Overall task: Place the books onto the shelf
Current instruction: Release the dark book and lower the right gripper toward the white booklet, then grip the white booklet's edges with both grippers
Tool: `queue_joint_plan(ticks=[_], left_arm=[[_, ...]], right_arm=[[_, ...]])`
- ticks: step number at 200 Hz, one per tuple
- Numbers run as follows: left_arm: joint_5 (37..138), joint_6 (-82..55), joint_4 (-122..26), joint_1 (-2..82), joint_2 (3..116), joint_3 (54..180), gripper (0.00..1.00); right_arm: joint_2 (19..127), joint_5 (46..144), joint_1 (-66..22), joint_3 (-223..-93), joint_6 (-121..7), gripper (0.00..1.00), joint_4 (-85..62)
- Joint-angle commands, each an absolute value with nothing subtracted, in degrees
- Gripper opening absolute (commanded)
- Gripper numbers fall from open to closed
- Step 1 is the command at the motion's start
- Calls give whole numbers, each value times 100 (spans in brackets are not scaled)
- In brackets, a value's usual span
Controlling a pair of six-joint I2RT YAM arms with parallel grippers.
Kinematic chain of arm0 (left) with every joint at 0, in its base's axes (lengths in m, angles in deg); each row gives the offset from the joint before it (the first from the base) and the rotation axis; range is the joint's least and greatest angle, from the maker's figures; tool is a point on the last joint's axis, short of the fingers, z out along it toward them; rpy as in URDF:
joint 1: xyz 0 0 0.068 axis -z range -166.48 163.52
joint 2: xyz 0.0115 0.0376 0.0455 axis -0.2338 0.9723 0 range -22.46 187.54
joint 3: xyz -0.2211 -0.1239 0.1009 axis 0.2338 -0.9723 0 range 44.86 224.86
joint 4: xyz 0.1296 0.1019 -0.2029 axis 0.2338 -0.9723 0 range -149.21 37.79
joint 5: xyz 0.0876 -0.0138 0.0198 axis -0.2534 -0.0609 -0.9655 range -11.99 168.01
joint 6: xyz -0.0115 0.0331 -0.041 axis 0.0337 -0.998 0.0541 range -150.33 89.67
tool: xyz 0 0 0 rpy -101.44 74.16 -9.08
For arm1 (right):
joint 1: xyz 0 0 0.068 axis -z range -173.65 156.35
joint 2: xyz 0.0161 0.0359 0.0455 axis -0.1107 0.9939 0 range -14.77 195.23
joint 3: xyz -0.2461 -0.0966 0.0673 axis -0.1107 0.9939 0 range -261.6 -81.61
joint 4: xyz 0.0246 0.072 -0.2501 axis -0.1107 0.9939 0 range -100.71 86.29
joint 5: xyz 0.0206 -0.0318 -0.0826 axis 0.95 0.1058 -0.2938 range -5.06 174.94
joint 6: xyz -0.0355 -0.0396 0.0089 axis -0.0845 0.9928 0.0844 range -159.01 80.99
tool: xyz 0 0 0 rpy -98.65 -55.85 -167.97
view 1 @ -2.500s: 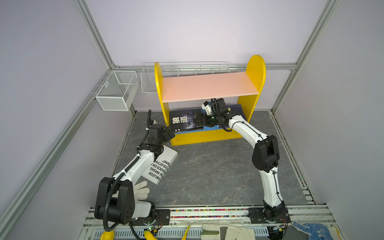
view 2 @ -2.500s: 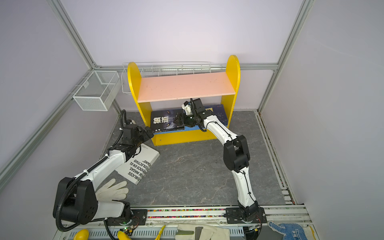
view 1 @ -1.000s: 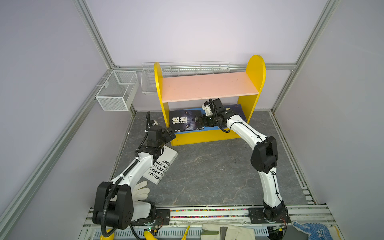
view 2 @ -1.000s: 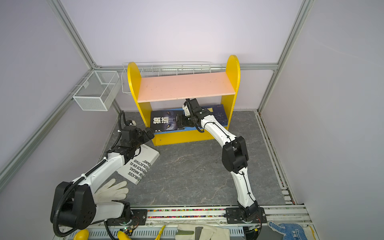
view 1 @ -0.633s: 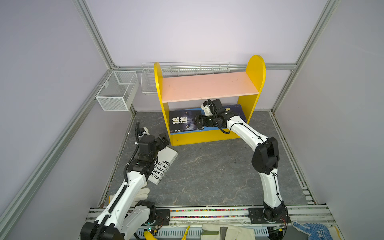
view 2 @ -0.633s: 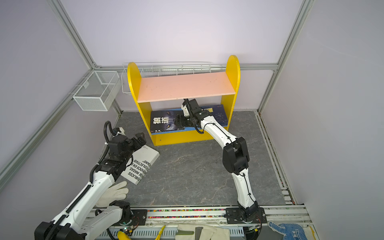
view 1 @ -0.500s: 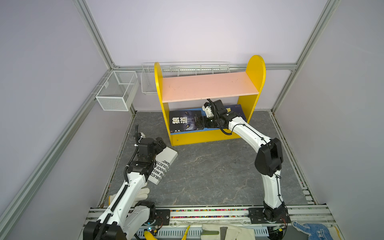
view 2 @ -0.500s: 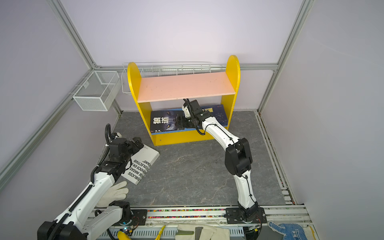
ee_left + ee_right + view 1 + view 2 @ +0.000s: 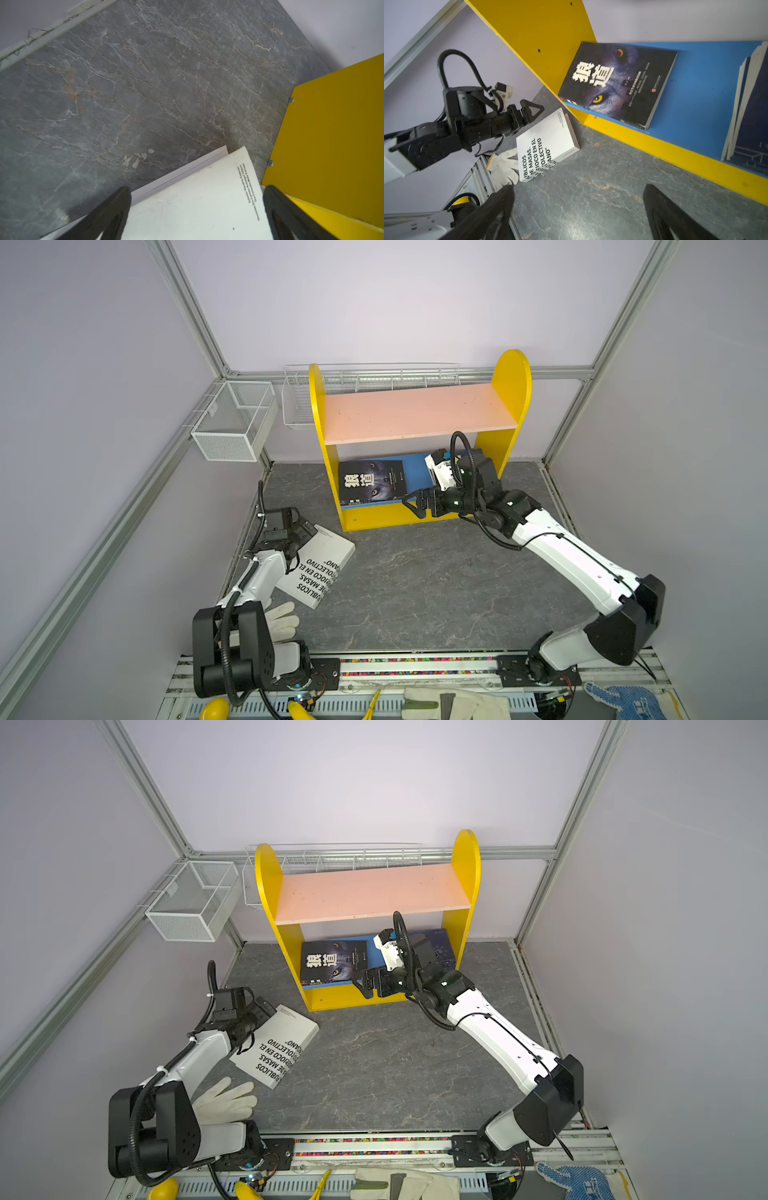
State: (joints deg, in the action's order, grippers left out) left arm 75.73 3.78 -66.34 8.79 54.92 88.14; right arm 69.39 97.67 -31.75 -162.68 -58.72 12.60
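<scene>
1. Over the shelf-side corner of the large white book (image 9: pixel 322 568), the left hand (image 9: pixel 307 527) stood spread, its fingers (image 9: pixel 116 207) either side of that corner and pinching nothing.
2. That book lay flat on the tabletop (image 9: pixel 436 593), just beside the shelf (image 9: pixel 513 377), with a white glove (image 9: pixel 282 614) at its far end.
3. Before the blue lower board (image 9: pixel 415 477), the right hand (image 9: pixel 411 505) hung spread and empty. It was near the wolf-eye book (image 9: pixel 372 485) lying flat there, and navy books (image 9: pixel 749 104) were stacked at the board's other end.
4. The step in hand looked like the pickup of the white book, the only one seen off the shelf.
5. The next move called for lowering the left hand and closing on the book's edge. A corner grip would probably let so large a book sag or swing, so a deeper bite seemed wise before lifting it to a board.
</scene>
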Motion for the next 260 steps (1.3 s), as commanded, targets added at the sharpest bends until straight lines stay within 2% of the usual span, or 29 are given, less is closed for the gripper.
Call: queue_joint_plan(ticks=[1, 63, 99, 125, 150, 189, 218, 260], left_arm=[[8123, 246, -6531, 672, 5866, 9039, 99], [9764, 341, -5741, 640, 6427, 8610, 97], [10393, 483, -4736, 847, 6244, 7905, 96], [10467, 352, -4566, 1344, 6191, 7834, 96], [10690, 450, -4249, 1603, 6294, 7776, 94], [10939, 598, -3739, 1954, 6431, 7615, 94], [10697, 599, -3771, 2563, 6577, 7835, 92], [10544, 1032, -3130, 3359, 6831, 8128, 90]], right_arm=[[6833, 9568, -3237, -15716, -6042, 99, 989], [7020, 9741, -3331, -15297, -6292, 100, 672], [7869, 9776, -3948, -15246, -6318, 99, 90], [8599, 9265, -4403, -15336, -6053, 98, -288], [9051, 8799, -4477, -15407, -5967, 98, -473], [9426, 8672, -4481, -15308, -5774, 97, -1086], [9821, 8761, -4503, -15929, -5698, 93, -199], [9476, 8314, -4585, -15351, -5924, 92, 83]])
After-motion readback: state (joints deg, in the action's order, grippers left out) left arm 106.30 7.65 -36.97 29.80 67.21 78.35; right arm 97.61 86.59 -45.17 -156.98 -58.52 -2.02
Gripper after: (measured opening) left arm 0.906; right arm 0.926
